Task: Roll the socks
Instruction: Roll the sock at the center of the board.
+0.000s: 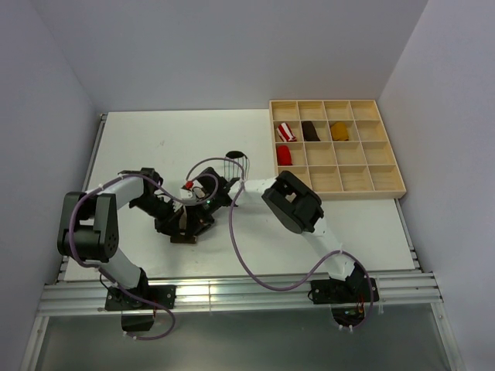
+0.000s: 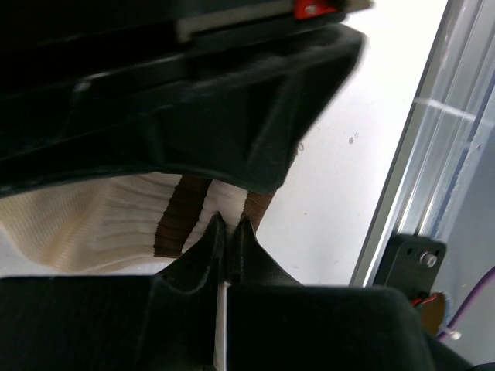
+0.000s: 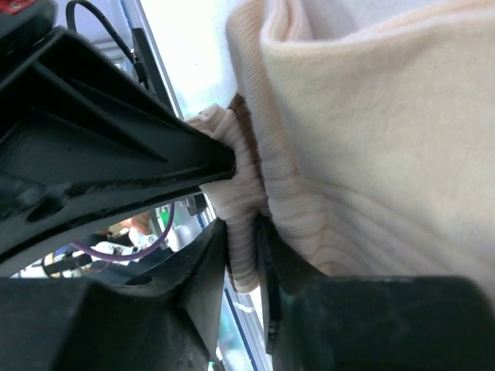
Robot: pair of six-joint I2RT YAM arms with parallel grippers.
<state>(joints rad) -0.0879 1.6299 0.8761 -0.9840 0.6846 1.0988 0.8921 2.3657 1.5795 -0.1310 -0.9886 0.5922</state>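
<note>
Nearest the lens in the left wrist view, the left gripper (image 2: 233, 226) has its two dark fingers pressed almost together, their tips nipped onto the cuff of the cream sock (image 2: 100, 224) right at its brown band (image 2: 174, 224). The bulky black body of the other arm fills the top of that view. In the right wrist view, the right gripper (image 3: 246, 255) is likewise clamped on this sock: a fold of ribbed cream fabric is squeezed between its fingers, and the smooth body of the sock spreads up and to the right. From above, both grippers meet low over the middle of the white table (image 1: 155, 147), hiding most of the cream sock beneath them. The striped sock (image 1: 236, 166), white with thin black lines and a black toe, lies just beyond them, untouched. Far right stands a wooden tray (image 1: 336, 101) of compartments holding a red-and-white bundle (image 1: 287, 131), a dark brown bundle (image 1: 310, 131), a mustard bundle (image 1: 339, 131) and a red bundle (image 1: 285, 155).
</note>
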